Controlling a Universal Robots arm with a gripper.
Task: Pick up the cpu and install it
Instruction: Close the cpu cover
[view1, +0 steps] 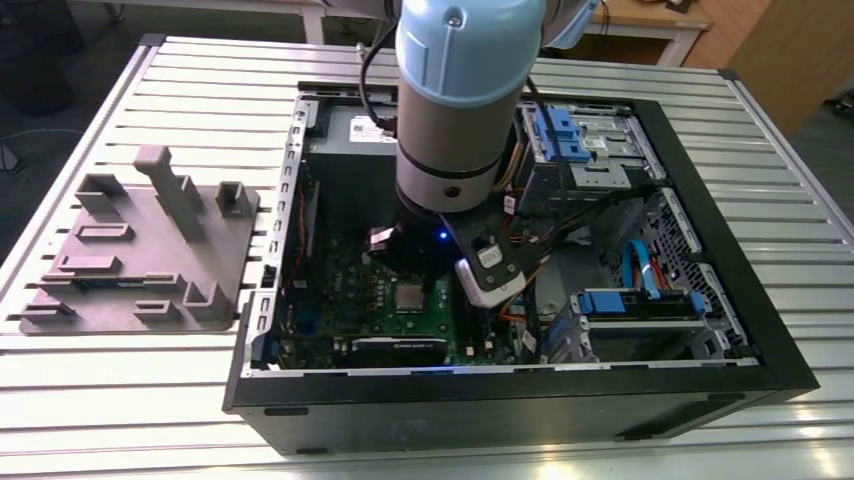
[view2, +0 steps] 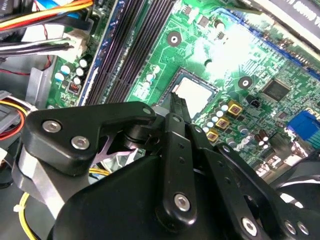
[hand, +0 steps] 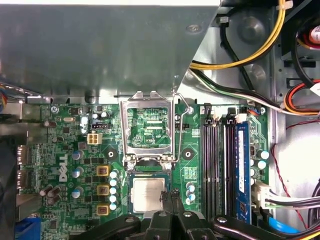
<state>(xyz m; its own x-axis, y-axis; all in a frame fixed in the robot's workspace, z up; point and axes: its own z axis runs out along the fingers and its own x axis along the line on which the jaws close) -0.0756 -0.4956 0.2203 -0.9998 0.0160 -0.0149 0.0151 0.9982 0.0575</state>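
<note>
I saw the cpu (hand: 147, 194), a small square with a pale silver top and a thin green rim, lying flat in its socket on the green motherboard (hand: 192, 150). The gripper (hand: 167, 196) had its thin fingers pressed together, tips at the chip's edge nearest the memory slots (hand: 214, 165), pinching nothing I could make out. Just beyond the cpu the silver socket frame (hand: 123, 125) stood open, with a grey metal box (hand: 100, 45) overhanging the board behind it. Yellow and black cables (hand: 250, 57) crossed near the slots. In the exterior view the arm (view1: 461, 100) stood inside the open computer case (view1: 534, 410), walls close around it. A grey tray (view1: 134, 250) lay on the slatted table (view1: 134, 400) at the exterior view's left.
</note>
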